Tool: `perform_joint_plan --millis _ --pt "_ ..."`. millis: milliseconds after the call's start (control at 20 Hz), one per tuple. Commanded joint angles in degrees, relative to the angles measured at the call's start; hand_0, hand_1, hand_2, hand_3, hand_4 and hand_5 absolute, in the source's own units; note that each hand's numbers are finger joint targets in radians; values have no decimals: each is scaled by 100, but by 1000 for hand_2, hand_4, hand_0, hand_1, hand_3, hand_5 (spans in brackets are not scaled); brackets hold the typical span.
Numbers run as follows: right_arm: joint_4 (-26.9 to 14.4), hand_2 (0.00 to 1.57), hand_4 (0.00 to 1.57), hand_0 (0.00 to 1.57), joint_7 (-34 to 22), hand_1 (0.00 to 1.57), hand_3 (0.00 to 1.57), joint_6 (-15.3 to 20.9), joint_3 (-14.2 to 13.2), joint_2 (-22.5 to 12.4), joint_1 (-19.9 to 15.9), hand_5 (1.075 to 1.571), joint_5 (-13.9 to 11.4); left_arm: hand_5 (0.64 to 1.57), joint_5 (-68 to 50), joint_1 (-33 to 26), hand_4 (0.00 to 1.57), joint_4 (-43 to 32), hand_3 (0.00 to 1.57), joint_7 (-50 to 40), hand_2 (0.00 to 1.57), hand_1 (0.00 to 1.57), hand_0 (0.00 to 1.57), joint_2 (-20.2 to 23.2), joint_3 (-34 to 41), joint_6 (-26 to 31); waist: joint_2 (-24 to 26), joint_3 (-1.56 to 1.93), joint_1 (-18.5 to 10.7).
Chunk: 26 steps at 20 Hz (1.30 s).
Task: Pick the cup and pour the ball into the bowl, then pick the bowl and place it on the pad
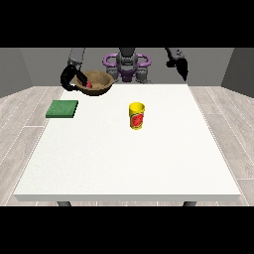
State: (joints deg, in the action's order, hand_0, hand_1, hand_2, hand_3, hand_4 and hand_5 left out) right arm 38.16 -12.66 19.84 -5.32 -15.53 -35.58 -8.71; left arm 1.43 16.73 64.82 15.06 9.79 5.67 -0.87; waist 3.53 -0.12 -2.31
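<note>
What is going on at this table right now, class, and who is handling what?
A humanoid robot stands behind a white table. The hand at the view's left is at the rim of a brown bowl, which looks lifted near the table's far edge; something small and red lies inside it. A yellow cup stands upright mid-table, untouched. A green pad lies at the table's left edge with nothing on it. The hand at the view's right hangs in the air, holding nothing.

Single front cam across table point(124, 163), faces robot point(127, 62), high, looking down, whole tabletop.
</note>
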Motion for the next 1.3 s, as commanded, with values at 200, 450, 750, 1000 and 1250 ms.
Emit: perform_joint_plan --millis 200,450,750,1000,1250 --pt "542 1571 794 1571 -200 1571 771 -832 -347 -645 217 1570 339 1430 -25 -102 1029 -17 0 177 0 0 0 -44 112 -57 -205 12 191" --pt "235 1571 878 1571 493 1571 217 -1112 -831 -1506 278 1570 458 1503 -566 454 1254 389 0 -160 0 0 0 626 548 599 -749 17 -216" --pt "220 1571 864 1571 1199 1571 0 -1085 -1165 -1466 653 1570 731 1571 -1501 414 1296 -181 0 434 0 0 0 2098 1875 1660 -1311 12 -318" --pt "290 1571 793 1571 1406 1571 0 -916 -1250 -1383 624 1566 767 1569 -1830 324 1248 -856 0 755 0 0 0 2618 2326 2268 -1418 10 -269" --pt "49 1571 685 1571 1329 1571 0 -1067 -1463 -1823 297 1567 848 1557 -1835 494 1187 -1141 0 959 0 0 0 2848 2412 2379 -1667 12 -214"
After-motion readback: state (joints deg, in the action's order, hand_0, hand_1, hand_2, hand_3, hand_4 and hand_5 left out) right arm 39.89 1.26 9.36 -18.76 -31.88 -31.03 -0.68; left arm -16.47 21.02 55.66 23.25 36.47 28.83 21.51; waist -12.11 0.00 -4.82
